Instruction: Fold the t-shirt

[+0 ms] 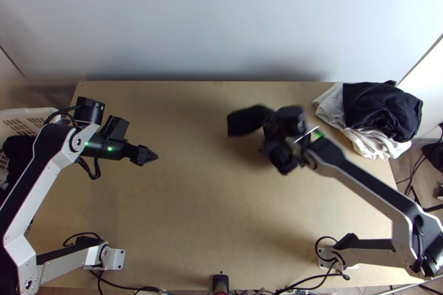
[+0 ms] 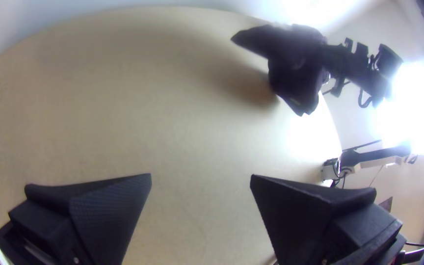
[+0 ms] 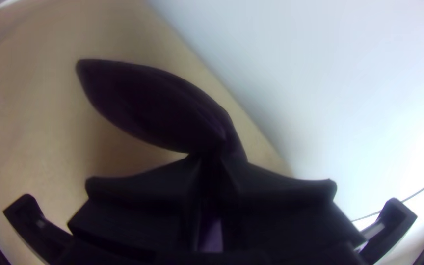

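With twelve at the far edge of the table (image 1: 210,228), we have our left gripper (image 2: 200,179) between nine and ten o'clock, fingers wide, presumably done with its folding. Around one o'clock, our right gripper (image 3: 212,163) pinches the dark t-shirt (image 3: 148,108), bunched and held above the wood (on its way to the clothes pile, we suspect). Farther, towards two, sits the clothes pile (image 1: 382,109), probably set aside to leave us folding space.

Top view, moderately bright, soft shadows on the table (image 1: 221,212), right arm (image 1: 354,179) motion-blurred; left wrist view, blown-out white glare at the right, table edges bowed, corners dark; right wrist view, pale wall (image 3: 330,73) bright, cloth (image 3: 148,103) in deep shade.
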Controlling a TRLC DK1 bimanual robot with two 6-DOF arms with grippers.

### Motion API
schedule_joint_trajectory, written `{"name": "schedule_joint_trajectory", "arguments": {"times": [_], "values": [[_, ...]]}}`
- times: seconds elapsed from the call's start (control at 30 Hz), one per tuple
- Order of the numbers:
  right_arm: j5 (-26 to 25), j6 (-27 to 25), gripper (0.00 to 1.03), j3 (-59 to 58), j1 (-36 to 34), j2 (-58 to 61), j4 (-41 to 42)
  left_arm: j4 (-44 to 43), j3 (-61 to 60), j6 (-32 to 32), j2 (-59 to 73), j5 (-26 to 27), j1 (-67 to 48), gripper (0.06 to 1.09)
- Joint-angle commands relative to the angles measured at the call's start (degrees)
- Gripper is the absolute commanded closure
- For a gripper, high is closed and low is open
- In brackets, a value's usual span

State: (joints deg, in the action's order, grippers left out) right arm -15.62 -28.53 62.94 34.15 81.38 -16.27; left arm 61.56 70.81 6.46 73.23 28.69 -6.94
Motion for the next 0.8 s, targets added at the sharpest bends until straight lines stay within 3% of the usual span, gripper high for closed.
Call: {"name": "schedule_joint_trajectory", "arguments": {"times": [0.0,0.17,0.33,0.77], "values": [[0.15,0.32,1.00,9.05,-8.22,-4.30,-1.92,-0.12,0.21,-0.13,0.33,0.05,0.17,0.11],[0.85,2.52,1.00,12.56,-16.84,-6.94,-2.45,-0.04,0.12,-0.22,0.07,0.05,0.52,0.11],[4.81,5.07,1.00,12.82,-28.79,-10.02,-2.54,-0.04,-0.05,-0.22,0.07,0.05,0.52,0.11],[22.91,6.65,1.00,25.83,-67.37,-2.99,-1.04,0.75,-1.46,0.84,-0.19,-0.03,1.05,0.11]]}}
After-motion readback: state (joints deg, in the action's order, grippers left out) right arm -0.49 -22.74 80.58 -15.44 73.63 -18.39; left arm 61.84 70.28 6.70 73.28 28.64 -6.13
